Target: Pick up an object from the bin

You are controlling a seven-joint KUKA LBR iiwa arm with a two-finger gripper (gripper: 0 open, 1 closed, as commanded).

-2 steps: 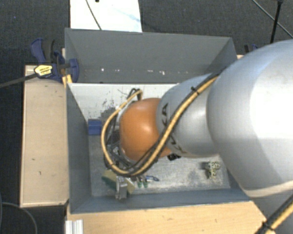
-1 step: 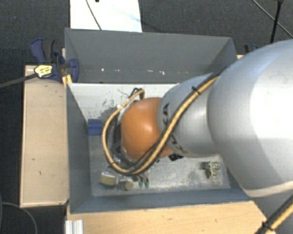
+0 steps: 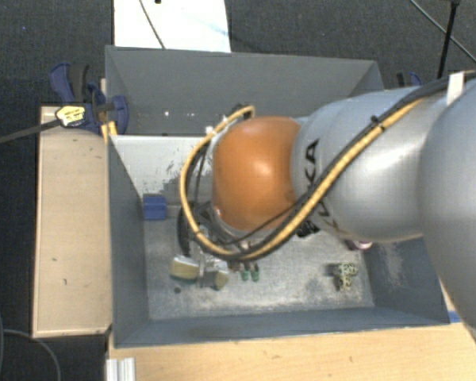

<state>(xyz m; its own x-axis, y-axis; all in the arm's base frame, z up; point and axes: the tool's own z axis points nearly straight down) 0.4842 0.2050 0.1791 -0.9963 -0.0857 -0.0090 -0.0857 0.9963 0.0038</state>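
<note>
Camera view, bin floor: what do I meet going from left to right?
Blue block → tan lump → small green pieces → speckled pale object.

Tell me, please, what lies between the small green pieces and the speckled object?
In the camera view that stretch is bare bin floor, from the green pieces to the speckled object.

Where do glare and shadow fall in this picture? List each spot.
Camera view: soft glare on the orange wrist cover and the arm's silver shell; small bright glints on the bin's back wall; shadow darkens the bin floor just under the arm.
</note>
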